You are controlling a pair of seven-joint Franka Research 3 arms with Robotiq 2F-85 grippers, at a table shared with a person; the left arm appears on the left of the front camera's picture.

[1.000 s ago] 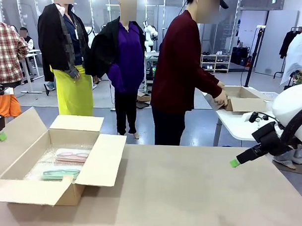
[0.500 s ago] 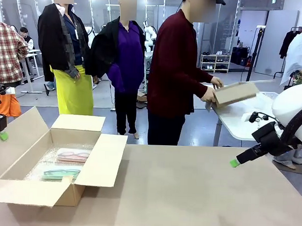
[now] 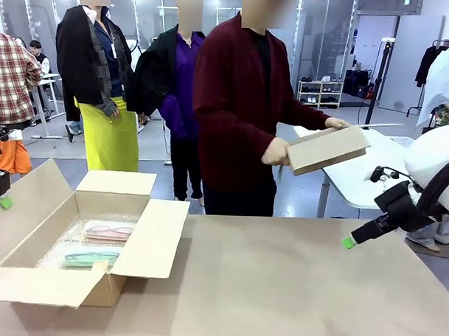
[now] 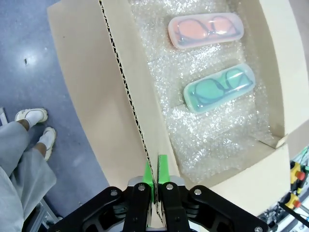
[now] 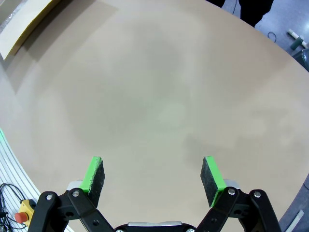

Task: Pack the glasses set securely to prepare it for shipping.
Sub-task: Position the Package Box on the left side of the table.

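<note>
Left side: left gripper is clamped on the edge of the outer left flap of the cardboard box; the corrugated edge runs straight between the green pads in the left wrist view. In the front view that gripper sits at the picture's far left edge, flap standing up and tilted outward.

Box is open, all flaps spread, sitting on the table's near-left corner. Its floor is lined with bubble wrap.

Glasses set lies flat on the wrap inside the box: pink case toward the far side, mint case toward the near side, just beside each other, not touching. Long axes roughly parallel, running left-right across the box in the front view. Glasses show through both lids.

The box's right flap lies out flat over the table.

Middle: the tabletop right of the box is bare and open. A person in a dark red top stands at the far edge, holding a cardboard box in both hands, tilted, above and beyond the table.

Right: right gripper hangs over bare tabletop near the right edge, jaws spread wide, nothing between them. In the front view its green tip points left and down.
</note>
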